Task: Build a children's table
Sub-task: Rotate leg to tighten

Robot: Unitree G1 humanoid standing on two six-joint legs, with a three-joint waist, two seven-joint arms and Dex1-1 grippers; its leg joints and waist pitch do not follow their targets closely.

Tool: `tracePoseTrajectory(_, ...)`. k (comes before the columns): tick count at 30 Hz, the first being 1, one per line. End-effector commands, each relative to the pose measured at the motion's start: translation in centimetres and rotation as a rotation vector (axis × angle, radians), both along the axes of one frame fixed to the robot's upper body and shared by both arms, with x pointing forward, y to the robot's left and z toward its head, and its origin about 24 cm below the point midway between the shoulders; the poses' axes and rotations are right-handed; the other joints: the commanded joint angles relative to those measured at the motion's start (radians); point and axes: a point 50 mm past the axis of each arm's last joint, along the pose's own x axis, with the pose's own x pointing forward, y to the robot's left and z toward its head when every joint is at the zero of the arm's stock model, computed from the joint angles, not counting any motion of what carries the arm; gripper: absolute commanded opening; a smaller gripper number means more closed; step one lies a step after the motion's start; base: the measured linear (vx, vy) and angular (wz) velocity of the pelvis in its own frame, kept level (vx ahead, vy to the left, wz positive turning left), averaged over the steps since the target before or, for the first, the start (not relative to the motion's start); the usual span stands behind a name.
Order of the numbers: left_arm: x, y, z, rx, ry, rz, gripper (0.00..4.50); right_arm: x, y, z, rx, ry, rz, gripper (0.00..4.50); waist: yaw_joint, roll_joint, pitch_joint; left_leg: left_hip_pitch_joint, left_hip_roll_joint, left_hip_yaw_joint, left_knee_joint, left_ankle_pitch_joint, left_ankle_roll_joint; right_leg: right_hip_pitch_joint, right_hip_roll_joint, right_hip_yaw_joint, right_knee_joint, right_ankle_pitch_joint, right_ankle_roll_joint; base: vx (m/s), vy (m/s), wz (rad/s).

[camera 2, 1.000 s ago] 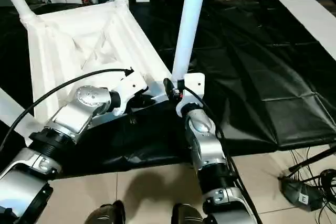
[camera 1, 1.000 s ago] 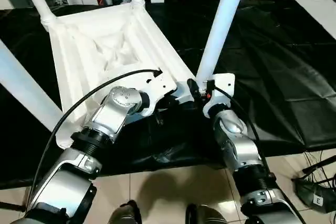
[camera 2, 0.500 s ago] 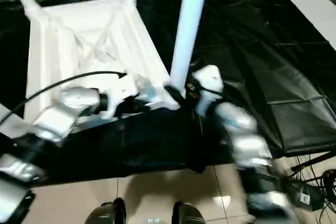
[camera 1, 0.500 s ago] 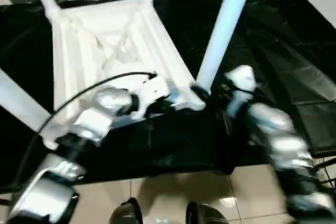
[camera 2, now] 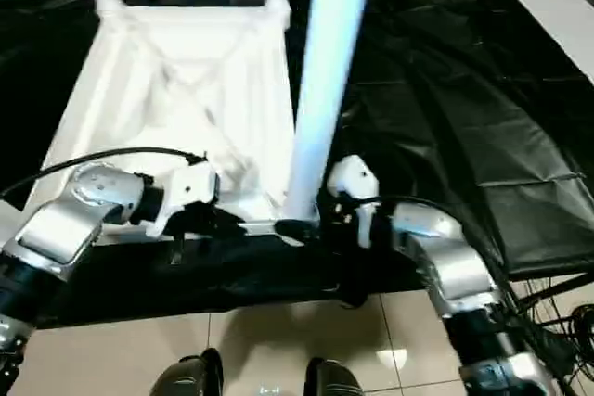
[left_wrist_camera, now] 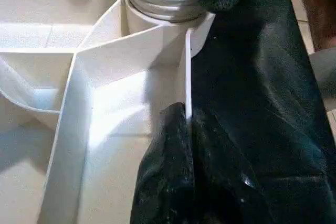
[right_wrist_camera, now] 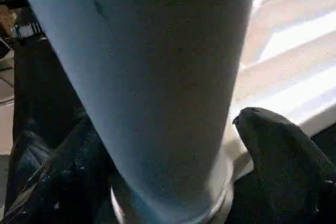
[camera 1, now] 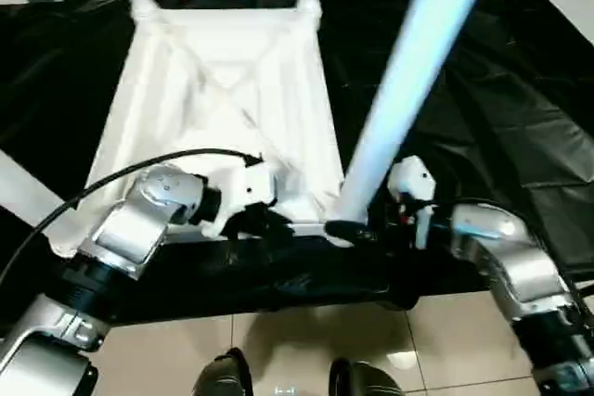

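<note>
- White plastic tabletop (camera 1: 223,108) lies underside-up on black sheeting (camera 1: 520,136), its legs rising.
- Left gripper (left_wrist_camera: 181,145) pinches the tabletop's near rim wall.
- Right gripper (right_wrist_camera: 157,182) straddles the near-right leg (camera 1: 408,90) at its base, fingers (right_wrist_camera: 278,150) on both sides.

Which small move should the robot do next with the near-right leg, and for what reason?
Probably keep turning or pressing the leg into its corner socket. The right gripper has fingers on both sides of the leg's base, and the left gripper clamps the tabletop rim beside it, steadying it.
</note>
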Motion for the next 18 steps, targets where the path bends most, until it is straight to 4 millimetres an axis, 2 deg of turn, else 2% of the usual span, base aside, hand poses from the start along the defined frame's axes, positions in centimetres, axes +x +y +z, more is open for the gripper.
tracePoseTrajectory(1,-0.76,-0.81,-0.37,0.002,0.032,-0.069,0.0,-0.17,0.21,0.01,-0.02,-0.004,0.044,3.84,-0.002,-0.006,-0.083,0.033,0.042,-0.014,-0.051,-0.104,0.102,0.052,-0.072,0.048,-0.053,-0.019,-0.272,0.0,0.0,0.0)
tracePoseTrajectory(3,-0.75,-0.78,-0.39,0.003,0.032,-0.068,0.0,-0.2,0.23,-0.09,-0.029,-0.003,0.053,3.84,-0.001,-0.008,-0.087,0.031,0.04,-0.014,-0.048,-0.084,0.106,0.055,-0.072,0.048,-0.049,0.01,-0.272,0.0,0.0,0.0)
tracePoseTrajectory(4,-0.75,-0.68,-0.39,0.006,0.032,-0.064,0.0,-0.24,0.23,-0.21,-0.039,-0.001,0.067,3.59,0.0,-0.008,-0.089,0.03,0.039,-0.014,-0.046,-0.068,0.113,0.057,-0.071,0.048,-0.046,0.037,-0.274,0.0,0.0,0.0)
tracePoseTrajectory(7,-0.73,-0.56,-0.42,0.011,0.03,-0.056,0.0,-0.1,0.24,-0.26,-0.05,-0.007,0.067,3.33,0.001,-0.009,-0.092,0.029,0.038,-0.014,-0.043,-0.048,0.127,0.058,-0.07,0.047,-0.042,0.071,-0.282,0.0,0.0,0.0)
tracePoseTrajectory(13,-0.74,-0.52,-0.56,0.016,0.032,-0.049,0.0,0.03,0.27,-0.5,-0.073,-0.01,0.078,2.8,0.0,-0.012,-0.093,0.027,0.037,-0.014,-0.04,-0.047,0.134,0.06,-0.069,0.046,-0.039,0.071,-0.285,0.0,0.0,0.0)
tracePoseTrajectory(18,-0.72,-0.5,-0.65,0.017,0.033,-0.045,0.0,0.02,0.27,-0.99,-0.115,-0.019,0.091,2.69,-0.001,-0.012,-0.093,0.027,0.037,-0.014,-0.039,-0.052,0.132,0.059,-0.069,0.046,-0.039,0.055,-0.284,0.0,0.0,0.0)
